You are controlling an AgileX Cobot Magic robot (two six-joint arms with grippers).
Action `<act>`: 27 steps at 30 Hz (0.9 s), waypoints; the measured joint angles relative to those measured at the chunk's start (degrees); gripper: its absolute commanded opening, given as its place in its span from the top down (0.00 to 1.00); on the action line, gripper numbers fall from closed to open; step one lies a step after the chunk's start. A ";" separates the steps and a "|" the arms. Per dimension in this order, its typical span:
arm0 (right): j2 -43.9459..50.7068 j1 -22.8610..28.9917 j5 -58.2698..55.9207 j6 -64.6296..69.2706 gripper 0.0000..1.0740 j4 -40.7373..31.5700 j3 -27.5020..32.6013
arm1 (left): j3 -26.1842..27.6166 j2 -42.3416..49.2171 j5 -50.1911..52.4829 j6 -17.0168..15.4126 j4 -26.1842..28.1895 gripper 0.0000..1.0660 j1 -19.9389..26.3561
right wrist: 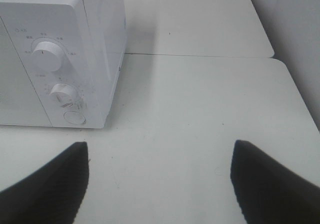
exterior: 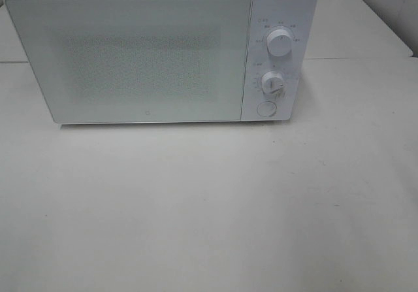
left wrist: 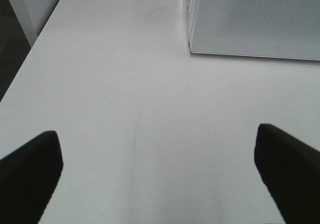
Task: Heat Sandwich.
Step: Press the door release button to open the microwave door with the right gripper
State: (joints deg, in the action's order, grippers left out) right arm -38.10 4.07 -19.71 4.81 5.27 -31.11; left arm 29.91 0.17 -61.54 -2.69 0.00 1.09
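A white microwave (exterior: 150, 57) stands at the back of a white table (exterior: 209, 207) with its door (exterior: 130, 57) closed. The door's speckled window shows nothing of the inside. On the control panel to the right of the door, an upper knob (exterior: 281, 42) sits above a lower knob (exterior: 272, 83), and a round button (exterior: 265, 109) sits under both.

The sandwich shows in none of the three views, so where it lies, and how it lies relative to either claw, cannot be told.

The left gripper (left wrist: 157, 149) hangs over bare tabletop in front of the microwave's lower left corner (left wrist: 191, 46). Its two dark fingers (left wrist: 30, 169) are spread wide apart with nothing between them.

The right gripper (right wrist: 161, 156) hangs over the table near the microwave's right front corner, with the knobs and button in its wrist view. Its fingers (right wrist: 270, 179) also stand apart, empty, and touch neither the microwave nor anything else. Neither arm shows in the high view.
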 measured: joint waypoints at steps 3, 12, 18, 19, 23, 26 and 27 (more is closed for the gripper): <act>-2.12 0.00 1.49 -0.06 0.29 0.00 0.00 | 0.00 0.00 0.00 0.00 0.00 0.06 0.00; -12.66 0.00 12.66 0.06 0.29 -1.26 0.92 | 0.00 0.00 0.00 0.00 0.00 0.06 0.00; -15.30 0.00 24.64 -0.06 0.29 -1.09 6.65 | 0.00 0.00 0.00 0.00 0.00 0.06 0.00; -15.87 0.00 27.62 -0.06 0.29 -1.15 8.08 | 0.00 0.00 0.00 0.00 0.00 0.06 0.00; -17.53 0.06 37.47 -0.17 0.29 -2.98 12.32 | 0.00 0.00 0.00 0.00 0.00 0.06 0.00; -19.65 0.06 45.32 -0.52 0.29 -4.13 14.38 | 0.00 0.00 0.00 0.00 0.00 0.06 0.00; -19.65 0.06 45.32 -0.52 0.29 -4.13 14.38 | 0.00 0.00 0.00 0.00 0.00 0.06 0.00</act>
State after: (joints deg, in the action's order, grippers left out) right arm -57.75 4.13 25.61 4.30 1.15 -16.73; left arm 29.91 0.17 -61.54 -2.69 0.00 1.09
